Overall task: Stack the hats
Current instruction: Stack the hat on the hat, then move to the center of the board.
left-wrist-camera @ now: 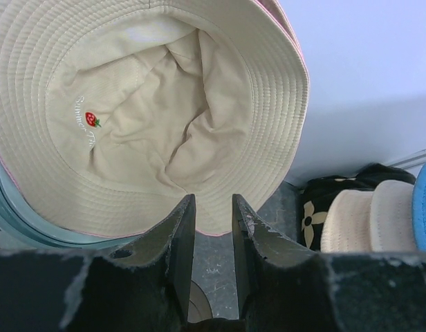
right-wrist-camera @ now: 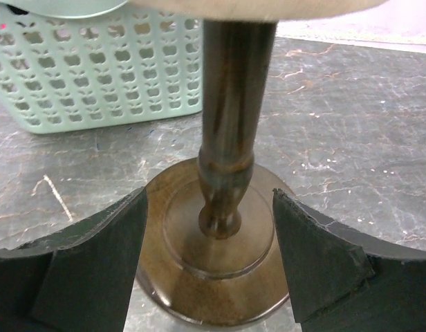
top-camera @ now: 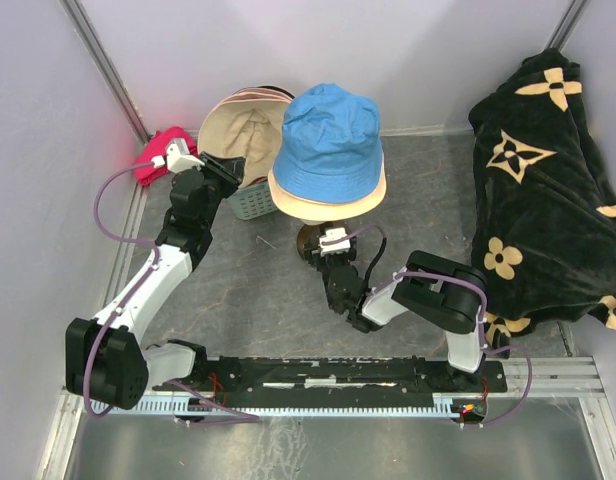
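A blue hat (top-camera: 328,140) sits on top of a tan hat (top-camera: 333,207) on a dark wooden stand (right-wrist-camera: 225,104) at mid table. A cream hat (left-wrist-camera: 151,104) with a small strawberry mark leans in a basket, its inside facing my left gripper (left-wrist-camera: 213,197). That gripper (top-camera: 228,172) hovers just short of the brim, its jaws a narrow gap apart with the brim and table showing between them. A pink edge (left-wrist-camera: 279,21) shows behind the cream hat. My right gripper (right-wrist-camera: 208,194) is open wide, one finger on each side of the stand's post, clear of it.
The mint basket (top-camera: 250,203) stands left of the stand. A magenta cloth (top-camera: 158,155) lies by the left wall. A large black cloth with beige flowers (top-camera: 548,190) fills the right side. Walls close in at the back and both sides.
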### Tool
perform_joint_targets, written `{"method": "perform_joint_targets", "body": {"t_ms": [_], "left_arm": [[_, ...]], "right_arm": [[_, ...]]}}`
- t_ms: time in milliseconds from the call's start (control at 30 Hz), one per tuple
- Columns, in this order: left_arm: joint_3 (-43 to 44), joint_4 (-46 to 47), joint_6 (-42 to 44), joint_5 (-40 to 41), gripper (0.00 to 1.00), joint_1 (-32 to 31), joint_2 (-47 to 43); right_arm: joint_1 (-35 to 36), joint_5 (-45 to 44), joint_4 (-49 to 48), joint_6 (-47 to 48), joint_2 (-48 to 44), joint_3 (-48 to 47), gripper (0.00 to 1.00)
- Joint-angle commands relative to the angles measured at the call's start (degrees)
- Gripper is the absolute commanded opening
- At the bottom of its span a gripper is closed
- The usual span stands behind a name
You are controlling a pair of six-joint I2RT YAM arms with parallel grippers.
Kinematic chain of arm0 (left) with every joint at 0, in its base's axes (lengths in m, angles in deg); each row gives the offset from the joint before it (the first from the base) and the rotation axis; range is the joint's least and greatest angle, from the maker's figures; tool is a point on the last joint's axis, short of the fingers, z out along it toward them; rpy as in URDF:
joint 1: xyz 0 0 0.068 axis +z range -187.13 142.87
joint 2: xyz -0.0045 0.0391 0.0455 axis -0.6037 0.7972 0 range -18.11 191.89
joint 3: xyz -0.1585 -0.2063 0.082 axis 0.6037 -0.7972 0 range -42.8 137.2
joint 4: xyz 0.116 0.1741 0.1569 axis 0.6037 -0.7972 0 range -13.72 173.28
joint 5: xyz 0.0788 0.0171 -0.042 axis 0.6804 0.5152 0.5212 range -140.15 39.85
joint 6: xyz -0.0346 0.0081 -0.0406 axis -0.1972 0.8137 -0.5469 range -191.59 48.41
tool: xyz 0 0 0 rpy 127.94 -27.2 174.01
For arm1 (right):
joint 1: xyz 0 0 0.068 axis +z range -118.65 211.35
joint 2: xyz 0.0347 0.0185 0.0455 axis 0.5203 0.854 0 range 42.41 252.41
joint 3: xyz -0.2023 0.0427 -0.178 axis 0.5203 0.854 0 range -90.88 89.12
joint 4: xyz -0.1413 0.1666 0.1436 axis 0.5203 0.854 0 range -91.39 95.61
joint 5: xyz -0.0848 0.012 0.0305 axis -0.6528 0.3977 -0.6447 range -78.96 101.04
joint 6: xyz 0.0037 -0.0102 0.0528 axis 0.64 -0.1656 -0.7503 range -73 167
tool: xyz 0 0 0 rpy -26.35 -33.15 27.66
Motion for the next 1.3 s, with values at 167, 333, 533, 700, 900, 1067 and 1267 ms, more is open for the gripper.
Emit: {"method": "perform_joint_targets", "body": {"t_ms": [167,333,533,700,900,1067,1267], "left_arm": [[-0.1,5.4,2.0,-0.7,0.35,-0.6,0.3],[0.0,5.7,2.5,-0.7,0.35,-0.6,0.3],[-0.8,6.8,2.9,-0.9,0.34,-0.6,0.2],[-1.0,6.8,3.4,-0.9,0.34,-0.7,0.0],[-2.3,7.8,3.3,-0.8,0.35,-0.7,-0.5],[-3.0,8.3,3.3,-0.6,0.35,-0.7,-0.6],[-3.2,8.6,3.3,-0.4,0.34,-0.7,-0.6]], "right_arm": [[-3.7,1.5,-4.8,1.9,3.0,-5.0,0.81],[-4.7,2.7,-4.8,1.6,4.4,-6.6,0.79],[-5.7,3.6,-4.8,1.5,5.9,-8.2,0.71],[-6.4,4.1,-4.8,1.6,6.3,-8.5,0.57],[-7.2,4.1,-4.8,0.8,6.4,-7.4,0.38],[-7.6,3.9,-4.8,0.3,6.3,-6.4,0.31],[-8.6,3.9,-4.8,0.3,4.4,-4.4,0.21]]}}
